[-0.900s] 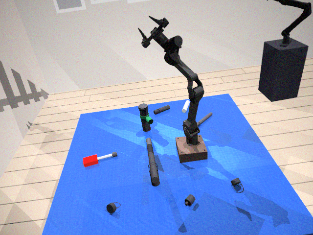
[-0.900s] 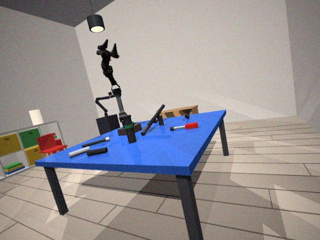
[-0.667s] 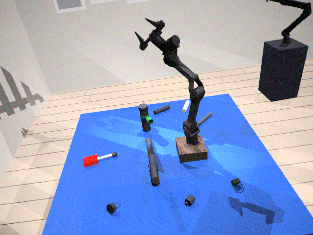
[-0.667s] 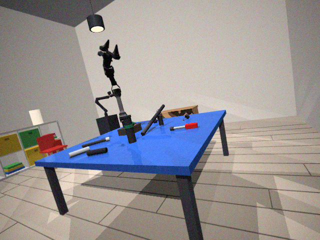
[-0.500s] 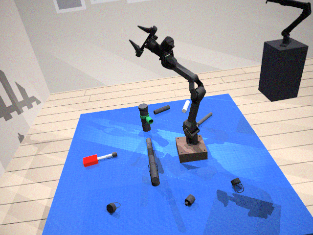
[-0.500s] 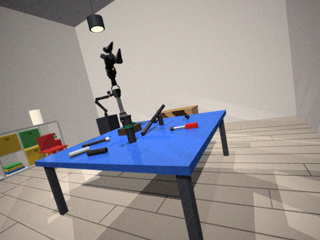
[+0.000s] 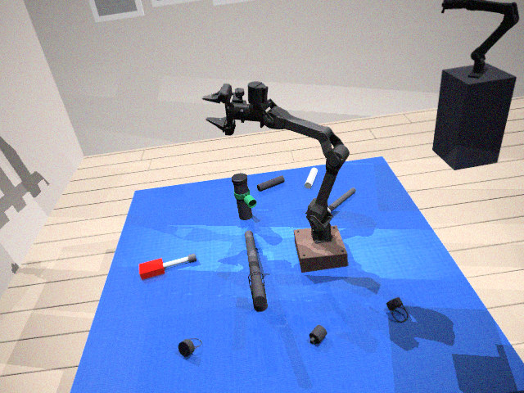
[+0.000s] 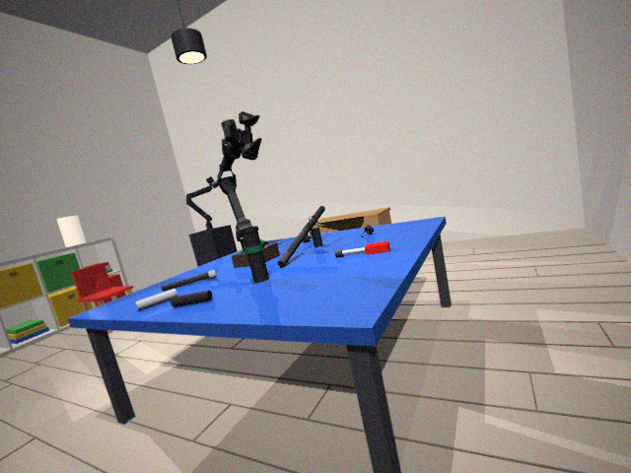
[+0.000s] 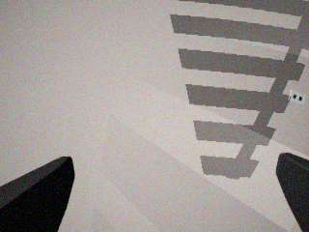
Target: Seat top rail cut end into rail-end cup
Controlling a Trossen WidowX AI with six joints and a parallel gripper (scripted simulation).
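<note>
The big post [image 7: 244,210] [image 8: 258,270] stands upright with a dark cap [image 7: 239,178]. The green brace band [image 7: 239,196] [image 8: 253,249] is around its upper part, a little below the cap. The green rail-end cup [image 7: 250,201] hangs on the band, its mouth open and empty. The dark top rail [image 7: 252,254] [image 8: 301,237] slopes, its lower end down by the table, apart from the cup and post. Its raised end passes through the thin loop of the loop cap, near a short post [image 8: 316,236]. My gripper [image 7: 205,109] [image 8: 259,128] [image 9: 177,166] is wide open, empty, high above the table.
A red-handled tool [image 7: 151,268] [image 8: 377,247] lies left of the rail. Dark pieces [image 7: 270,182] [image 7: 318,334] [image 7: 186,347] [image 7: 394,303], a white tube [image 7: 310,178] and a thin dark rod [image 7: 343,199] lie about the blue table [image 7: 139,330]. My arm's brown base [image 7: 321,254] stands right of the rail.
</note>
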